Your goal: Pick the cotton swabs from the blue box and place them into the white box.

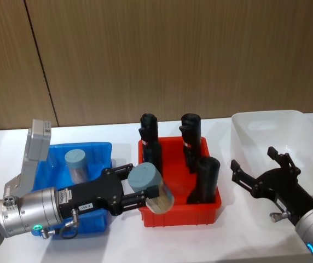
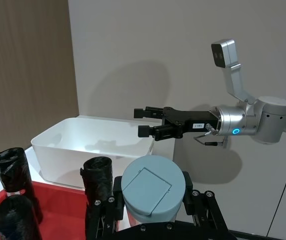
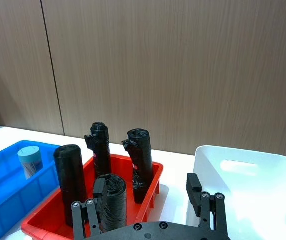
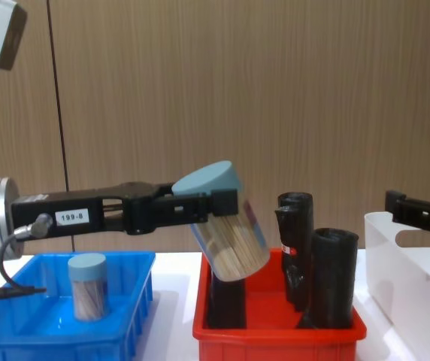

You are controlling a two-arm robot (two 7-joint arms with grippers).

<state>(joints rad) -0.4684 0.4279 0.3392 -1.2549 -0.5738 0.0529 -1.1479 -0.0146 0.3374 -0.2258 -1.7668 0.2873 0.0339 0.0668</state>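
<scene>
Cotton swabs jar (image 4: 234, 237): clear glossy plastic, matt lid. Blue box (image 1: 97, 154) & red bin (image 1: 178, 217): glossy plastic. White box (image 1: 245, 137): smooth translucent plastic. Black rolls (image 1: 207, 175): crinkled film. Wall (image 1: 173, 55): matt wood grain.

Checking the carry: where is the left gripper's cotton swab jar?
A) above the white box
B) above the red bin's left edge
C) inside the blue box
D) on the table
B: the left gripper is shut on the cotton swab jar above the red bin, at its left edge, short of the white box, near which the right gripper hovers open.
</scene>
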